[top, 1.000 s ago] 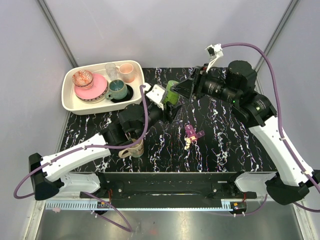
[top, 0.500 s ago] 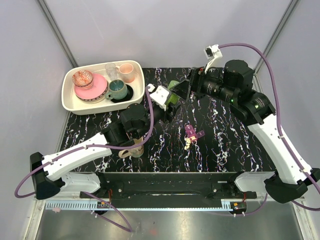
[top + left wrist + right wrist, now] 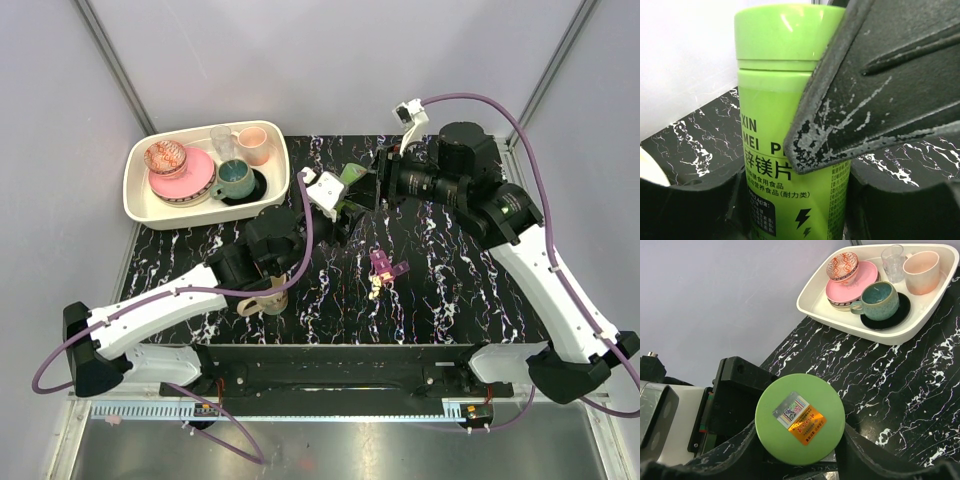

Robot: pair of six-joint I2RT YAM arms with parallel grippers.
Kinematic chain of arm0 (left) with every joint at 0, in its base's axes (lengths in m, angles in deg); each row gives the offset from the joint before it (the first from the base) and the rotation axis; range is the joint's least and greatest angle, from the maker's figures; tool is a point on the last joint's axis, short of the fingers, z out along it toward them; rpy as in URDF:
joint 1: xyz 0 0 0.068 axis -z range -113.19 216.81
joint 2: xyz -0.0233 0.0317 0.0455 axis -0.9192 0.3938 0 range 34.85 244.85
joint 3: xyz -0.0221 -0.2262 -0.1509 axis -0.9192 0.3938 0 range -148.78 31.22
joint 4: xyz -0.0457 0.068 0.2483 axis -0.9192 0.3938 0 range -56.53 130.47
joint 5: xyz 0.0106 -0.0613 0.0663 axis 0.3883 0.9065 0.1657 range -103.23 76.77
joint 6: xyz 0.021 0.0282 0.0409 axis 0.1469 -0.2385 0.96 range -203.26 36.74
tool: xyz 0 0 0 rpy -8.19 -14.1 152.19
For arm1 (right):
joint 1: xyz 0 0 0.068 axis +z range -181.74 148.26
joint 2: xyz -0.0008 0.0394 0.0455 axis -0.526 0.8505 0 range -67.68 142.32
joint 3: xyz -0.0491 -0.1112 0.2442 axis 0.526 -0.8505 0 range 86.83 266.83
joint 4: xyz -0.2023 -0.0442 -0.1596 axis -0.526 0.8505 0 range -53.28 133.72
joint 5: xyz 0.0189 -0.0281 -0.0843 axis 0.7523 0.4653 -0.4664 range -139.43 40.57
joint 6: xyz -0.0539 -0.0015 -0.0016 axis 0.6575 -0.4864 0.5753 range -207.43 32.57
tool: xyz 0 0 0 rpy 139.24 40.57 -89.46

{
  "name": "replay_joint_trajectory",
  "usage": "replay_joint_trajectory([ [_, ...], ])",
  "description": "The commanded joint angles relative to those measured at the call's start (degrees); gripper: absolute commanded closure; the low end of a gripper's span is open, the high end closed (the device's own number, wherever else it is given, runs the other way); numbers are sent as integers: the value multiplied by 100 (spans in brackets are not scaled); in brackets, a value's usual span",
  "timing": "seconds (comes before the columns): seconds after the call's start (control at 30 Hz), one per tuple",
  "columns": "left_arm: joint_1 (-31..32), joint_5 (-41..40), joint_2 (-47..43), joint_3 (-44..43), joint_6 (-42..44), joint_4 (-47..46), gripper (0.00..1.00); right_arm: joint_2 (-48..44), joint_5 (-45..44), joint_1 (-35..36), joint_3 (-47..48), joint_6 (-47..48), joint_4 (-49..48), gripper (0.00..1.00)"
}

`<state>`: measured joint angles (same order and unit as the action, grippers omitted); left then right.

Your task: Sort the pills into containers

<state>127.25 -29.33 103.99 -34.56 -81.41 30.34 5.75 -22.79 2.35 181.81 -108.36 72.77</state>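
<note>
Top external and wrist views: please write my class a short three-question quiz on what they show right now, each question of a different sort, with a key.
1. True or false: the lime-green cylindrical plastic bottle lies untouched on the black marbled tabletop.
2. What stands on the black round saucer in the white rectangular tray? A) teal ceramic mug B) clear glass C) pink cup
3. Fill in: seen from above, the right gripper's fingers clasp the bottle's green round ____.
Key: 1 false, the left gripper holds it; 2 A; 3 cap.
</note>
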Motion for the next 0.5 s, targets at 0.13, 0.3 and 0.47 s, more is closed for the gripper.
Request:
replay_joint_trajectory([
  [0.13, 29, 414, -234, 109, -158, -469, 58, -136, -245, -16, -366, 28, -396, 92],
  [0.3, 29, 257, -804, 732, -807, -119, 1, -171, -1360, -25, -874, 54, -695, 100],
  [0.47, 29, 177, -1761, 1732, -1948, 498, 1, 109, -2730, -25, -1736, 27, -1424, 100],
])
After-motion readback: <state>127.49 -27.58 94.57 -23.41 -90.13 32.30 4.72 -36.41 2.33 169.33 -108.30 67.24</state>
